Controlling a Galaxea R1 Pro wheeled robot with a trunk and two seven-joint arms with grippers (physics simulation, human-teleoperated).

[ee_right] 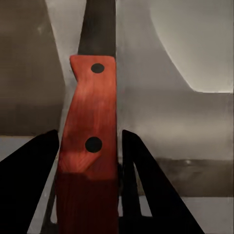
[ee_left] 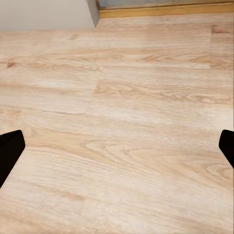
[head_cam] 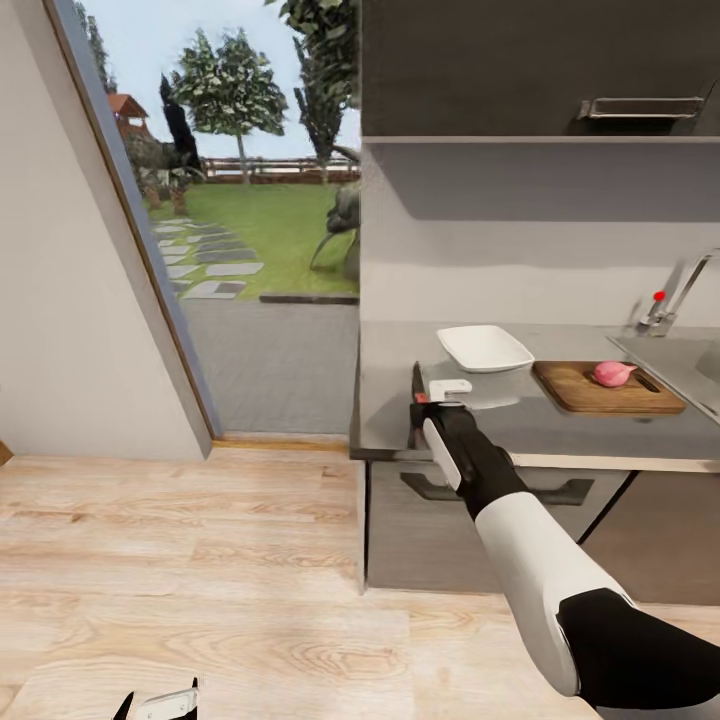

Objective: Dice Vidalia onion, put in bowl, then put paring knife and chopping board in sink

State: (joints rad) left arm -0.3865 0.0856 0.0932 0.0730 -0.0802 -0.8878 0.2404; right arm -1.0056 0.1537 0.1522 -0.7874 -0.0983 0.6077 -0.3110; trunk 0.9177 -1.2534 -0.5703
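The paring knife (head_cam: 417, 385) lies at the left end of the grey countertop (head_cam: 520, 425), dark blade pointing away. Its orange-red handle (ee_right: 90, 131) sits between the two fingers of my right gripper (ee_right: 88, 139), which is shut on it; from the head camera the gripper (head_cam: 422, 402) is at the counter's left edge. The white square bowl (head_cam: 485, 347) stands just beyond. To its right, the pinkish Vidalia onion (head_cam: 612, 373) rests on the brown chopping board (head_cam: 590, 395). The steel sink (head_cam: 690, 360) shows at the far right. My left gripper (head_cam: 160, 705) (ee_left: 117, 151) hangs open over the floor.
A chrome tap with a red knob (head_cam: 668, 300) stands behind the sink. A dark wall cabinet (head_cam: 540, 65) hangs above the counter, and a drawer front with a handle (head_cam: 500, 490) lies below it. To the left, an open doorway (head_cam: 260, 250) gives onto a garden. Pale wood floor (ee_left: 126, 97) lies below.
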